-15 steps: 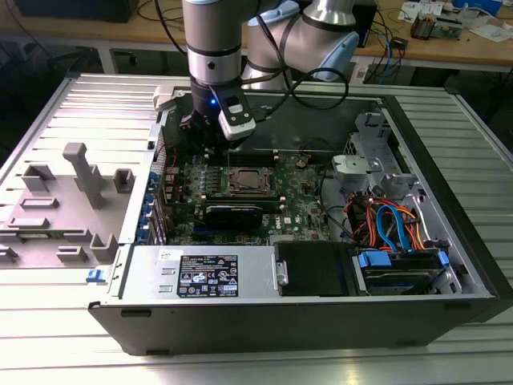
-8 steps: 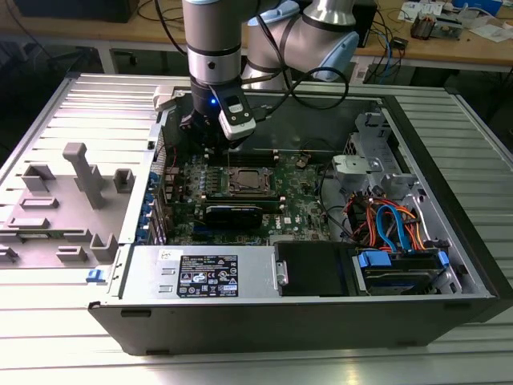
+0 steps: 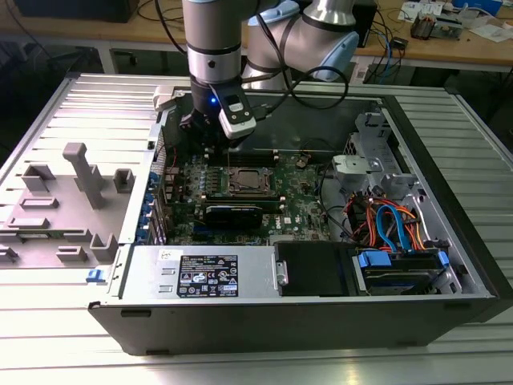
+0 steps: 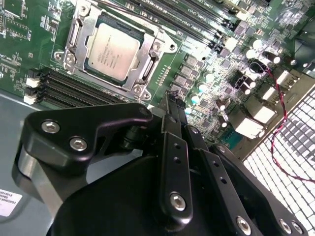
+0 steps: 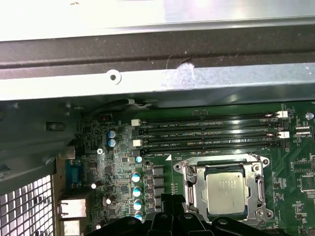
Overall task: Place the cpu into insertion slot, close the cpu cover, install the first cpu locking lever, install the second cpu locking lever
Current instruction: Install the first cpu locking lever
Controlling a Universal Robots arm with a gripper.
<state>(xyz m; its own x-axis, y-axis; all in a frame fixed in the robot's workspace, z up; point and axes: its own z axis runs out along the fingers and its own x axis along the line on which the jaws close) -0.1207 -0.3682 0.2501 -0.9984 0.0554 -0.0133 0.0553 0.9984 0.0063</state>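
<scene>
Black metal gripper [image 4: 171, 102], jaws pressed together and empty, hangs near the dull silver-grey square cpu [image 4: 112, 46], seated under the silver frame-plate cpu cover [image 4: 147, 69].

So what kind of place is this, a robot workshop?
Probably a robotics or electronics lab. A robot arm hangs over an open computer case on a ribbed metal table, and the wooden workbenches behind carry cables and loose parts.
</scene>
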